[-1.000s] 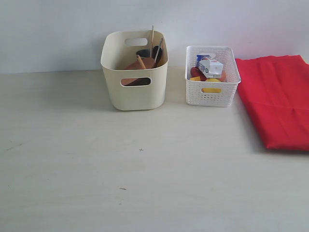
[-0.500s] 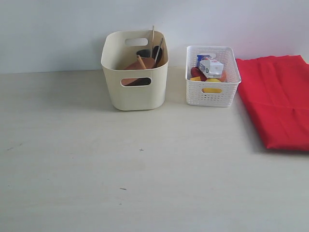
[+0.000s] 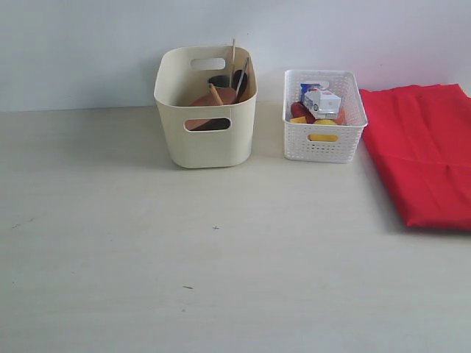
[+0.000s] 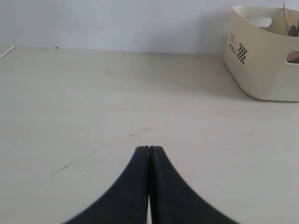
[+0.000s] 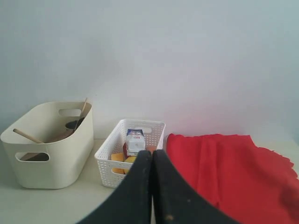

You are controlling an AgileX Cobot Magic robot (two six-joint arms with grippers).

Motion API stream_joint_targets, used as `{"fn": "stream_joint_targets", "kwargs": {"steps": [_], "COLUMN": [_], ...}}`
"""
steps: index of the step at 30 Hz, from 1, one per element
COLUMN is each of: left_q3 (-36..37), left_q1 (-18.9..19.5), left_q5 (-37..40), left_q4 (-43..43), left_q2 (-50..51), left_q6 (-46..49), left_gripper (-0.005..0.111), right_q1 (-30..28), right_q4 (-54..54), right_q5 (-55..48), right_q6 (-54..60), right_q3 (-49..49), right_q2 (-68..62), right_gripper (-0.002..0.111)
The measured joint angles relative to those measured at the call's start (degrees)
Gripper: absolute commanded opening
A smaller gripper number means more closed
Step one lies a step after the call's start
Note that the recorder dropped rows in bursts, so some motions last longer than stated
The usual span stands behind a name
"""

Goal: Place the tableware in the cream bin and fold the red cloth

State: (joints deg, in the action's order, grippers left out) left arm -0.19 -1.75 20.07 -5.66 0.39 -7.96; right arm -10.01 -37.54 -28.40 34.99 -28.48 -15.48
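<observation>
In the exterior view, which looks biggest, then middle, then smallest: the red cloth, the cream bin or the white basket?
1. red cloth: covers the most of the picture, though its right side runs off the edge.
2. cream bin: taller and wider than the basket.
3. white basket: smallest; it stands beside the bin, so nearness hardly matters.

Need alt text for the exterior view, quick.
A cream bin holding tableware stands at the back of a pale table, with a white basket of food beside it. A red cloth lies flat at the right edge.

white lattice basket [image 3: 324, 147] | holds milk carton [image 3: 321, 102] | on table [image 3: 147, 257]
</observation>
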Motion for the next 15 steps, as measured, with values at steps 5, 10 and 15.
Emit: {"fn": "stream_joint_targets", "kwargs": {"steps": [5, 10, 15], "left_q3": [0.00, 0.00, 0.00], "left_q1": [0.00, 0.00, 0.00], "left_q5": [0.08, 0.45, 0.45], "left_q4": [2.15, 3.27, 3.37], "left_q2": [0.00, 0.00, 0.00], "left_q6": [5.84, 8.40, 8.62], "left_gripper": [0.000, 0.000, 0.000], "right_q1": [0.00, 0.00, 0.00], "right_q4": [0.00, 0.00, 0.00], "right_q5": [0.00, 0.00, 0.00], "right_q6": [0.00, 0.00, 0.00], "right_q3": [0.00, 0.00, 0.00], "right_q2": [0.00, 0.00, 0.00], "right_gripper": [0.000, 0.000, 0.000]}}
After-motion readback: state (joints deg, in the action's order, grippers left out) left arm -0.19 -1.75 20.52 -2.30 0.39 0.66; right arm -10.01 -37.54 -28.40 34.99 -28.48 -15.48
